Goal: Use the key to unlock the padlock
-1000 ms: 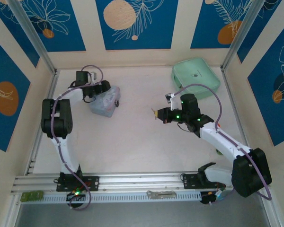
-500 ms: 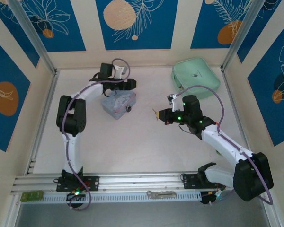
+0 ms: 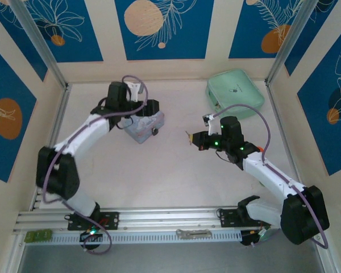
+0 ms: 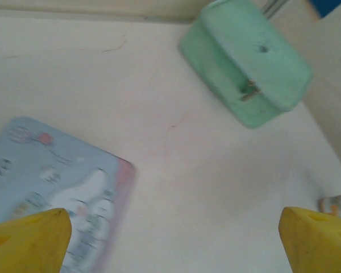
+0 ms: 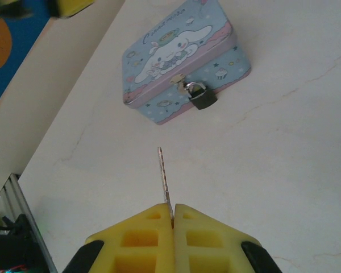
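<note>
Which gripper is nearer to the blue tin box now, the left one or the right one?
Left. The left gripper hangs open over the tin box. The right gripper, shut on the key, is well apart from it, on its padlock side.

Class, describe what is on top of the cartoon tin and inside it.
The tin shows a bare lid from the right wrist; overhead, the left claw hides part of it. Shut, with the padlock on its clasp, its inside is hidden.
</note>
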Action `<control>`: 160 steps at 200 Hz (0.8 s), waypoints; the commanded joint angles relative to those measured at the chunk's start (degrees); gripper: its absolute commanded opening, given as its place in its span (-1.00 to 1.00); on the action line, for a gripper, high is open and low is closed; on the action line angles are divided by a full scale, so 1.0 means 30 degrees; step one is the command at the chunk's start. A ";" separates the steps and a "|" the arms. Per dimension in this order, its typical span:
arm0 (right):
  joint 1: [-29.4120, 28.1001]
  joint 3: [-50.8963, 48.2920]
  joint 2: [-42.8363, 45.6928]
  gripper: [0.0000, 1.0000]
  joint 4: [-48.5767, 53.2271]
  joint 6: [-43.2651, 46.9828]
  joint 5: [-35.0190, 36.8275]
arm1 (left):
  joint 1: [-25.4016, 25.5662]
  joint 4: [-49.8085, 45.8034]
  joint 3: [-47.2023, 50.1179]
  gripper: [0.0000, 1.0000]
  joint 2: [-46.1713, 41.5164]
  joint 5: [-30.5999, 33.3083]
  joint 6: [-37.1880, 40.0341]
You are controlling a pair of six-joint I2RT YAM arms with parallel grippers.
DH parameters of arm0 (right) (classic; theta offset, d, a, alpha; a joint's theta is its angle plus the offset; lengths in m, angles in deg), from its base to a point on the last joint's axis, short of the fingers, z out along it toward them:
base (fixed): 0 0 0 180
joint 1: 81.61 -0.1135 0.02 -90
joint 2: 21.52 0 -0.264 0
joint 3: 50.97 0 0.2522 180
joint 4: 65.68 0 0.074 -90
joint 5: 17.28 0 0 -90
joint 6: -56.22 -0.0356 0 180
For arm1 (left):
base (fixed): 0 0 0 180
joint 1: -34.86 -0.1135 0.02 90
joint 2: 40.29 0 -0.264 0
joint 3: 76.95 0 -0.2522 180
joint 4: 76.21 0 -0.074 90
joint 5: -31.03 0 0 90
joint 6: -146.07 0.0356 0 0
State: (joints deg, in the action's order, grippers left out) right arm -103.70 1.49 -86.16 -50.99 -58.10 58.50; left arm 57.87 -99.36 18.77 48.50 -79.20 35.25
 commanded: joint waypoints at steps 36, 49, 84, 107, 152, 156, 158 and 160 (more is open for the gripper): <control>0.0469 -0.0182 -0.0662 -1.00 -0.1115 -0.0899 0.1560 | 0.5133 0.7018 1.0330 0.87 -0.4153 0.7302 -0.9457; 0.0532 -0.0267 -0.0636 -1.00 -0.1316 -0.1056 0.1417 | 0.5944 0.7581 1.1028 0.86 -0.4064 0.8358 -0.9836; 0.0521 -0.0790 -0.0125 -1.00 -0.1589 -0.1609 0.1266 | 0.6314 0.8990 1.1172 0.90 -0.2542 0.8906 -0.9195; 0.0521 -0.1300 0.0290 -1.00 -0.1760 -0.2115 0.1286 | 0.5861 1.1003 1.0545 0.91 -0.0705 0.8292 -0.8535; 0.0536 -0.1422 0.1089 -1.00 -0.0964 -0.1951 0.1414 | 0.3963 1.3676 0.9402 0.89 0.2568 0.7017 -0.8263; 0.0551 -0.1413 0.1138 -1.00 -0.0907 -0.1902 0.1428 | 0.3869 1.3649 0.9290 0.89 0.2650 0.7084 -0.7972; 0.0562 -0.1393 0.1174 -1.00 -0.0898 -0.1904 0.1429 | 0.3851 1.3633 0.9216 0.89 0.2678 0.7114 -0.7797; 0.0550 -0.1387 0.1205 -1.00 -0.0867 -0.1868 0.1436 | 0.3803 1.3585 0.9153 0.89 0.2722 0.7158 -0.7636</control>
State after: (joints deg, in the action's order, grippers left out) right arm -102.37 -2.35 -85.00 -54.81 -63.78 62.32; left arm 71.44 -63.61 48.97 54.91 -57.17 9.63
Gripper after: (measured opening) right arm 0.051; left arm 0.946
